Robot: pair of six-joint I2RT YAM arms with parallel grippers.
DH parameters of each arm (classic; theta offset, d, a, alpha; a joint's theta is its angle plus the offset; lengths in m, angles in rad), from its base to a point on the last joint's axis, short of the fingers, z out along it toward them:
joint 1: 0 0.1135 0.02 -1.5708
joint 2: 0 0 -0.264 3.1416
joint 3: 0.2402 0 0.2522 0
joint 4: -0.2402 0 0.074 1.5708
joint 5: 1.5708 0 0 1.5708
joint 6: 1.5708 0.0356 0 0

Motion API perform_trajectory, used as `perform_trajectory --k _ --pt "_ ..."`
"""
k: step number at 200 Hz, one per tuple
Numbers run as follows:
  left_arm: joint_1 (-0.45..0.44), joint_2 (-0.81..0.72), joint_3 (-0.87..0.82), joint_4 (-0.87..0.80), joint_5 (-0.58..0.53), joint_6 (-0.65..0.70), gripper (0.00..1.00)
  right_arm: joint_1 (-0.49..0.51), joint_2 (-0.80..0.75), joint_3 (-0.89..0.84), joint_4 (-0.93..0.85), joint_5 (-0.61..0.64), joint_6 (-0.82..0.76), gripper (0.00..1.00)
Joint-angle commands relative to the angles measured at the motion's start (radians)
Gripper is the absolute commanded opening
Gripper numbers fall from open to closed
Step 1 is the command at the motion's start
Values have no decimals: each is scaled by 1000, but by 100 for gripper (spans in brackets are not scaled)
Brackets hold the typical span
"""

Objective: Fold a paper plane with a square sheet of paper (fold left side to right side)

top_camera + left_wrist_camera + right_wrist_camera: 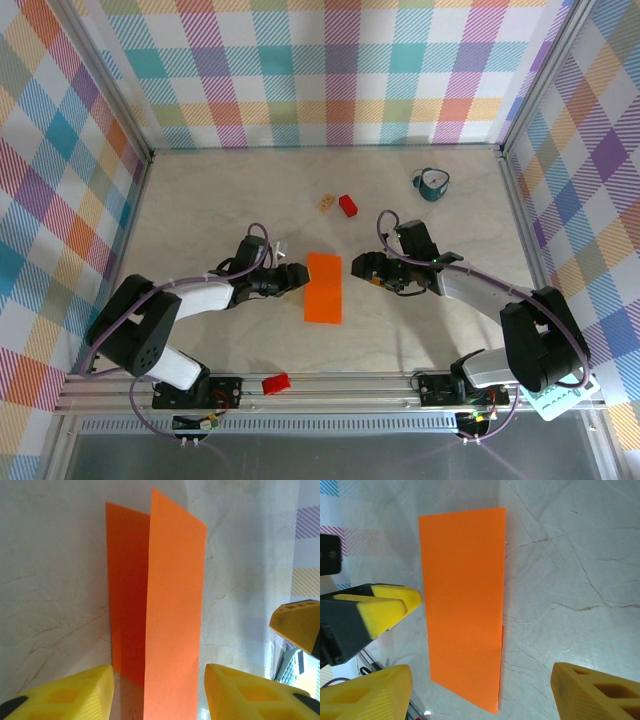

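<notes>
The square sheet of paper [323, 288] is bright orange and lies folded in half as a tall rectangle at the table's middle. In the left wrist view the paper [172, 605] has its upper flap lifted off the darker lower layer along the left edge. My left gripper [298, 276] sits at the sheet's left edge, and its jaws [159, 697] stand apart with the flap running between them, touching neither finger. My right gripper [356, 268] hovers just right of the sheet, and its jaws [482, 695] are partly open beside the paper [464, 600], holding nothing.
A small red block [348, 206] and a tan block [326, 203] lie behind the paper. A teal cup [432, 184] stands at the back right. Another red block [276, 383] rests on the front rail. Plaid walls close in three sides.
</notes>
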Motion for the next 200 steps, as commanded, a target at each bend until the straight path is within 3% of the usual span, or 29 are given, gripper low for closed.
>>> perform_trajectory --k 1,29,81,103,157,200 --pt "5 51 24 84 87 -14 47 6 4 7 12 -21 -2 73" --pt "5 84 31 94 92 -14 42 6 -1 5 9 -28 -8 73" --pt "5 99 34 101 110 -12 18 17 -6 1 1 -50 -44 68" --pt "5 88 35 88 105 -13 13 54 -36 5 -39 -1 -74 66" --pt "6 56 77 -40 102 -16 6 305 -107 34 -145 326 -170 65" --pt "5 42 112 -146 95 -20 3 594 -56 54 -129 655 -277 68"
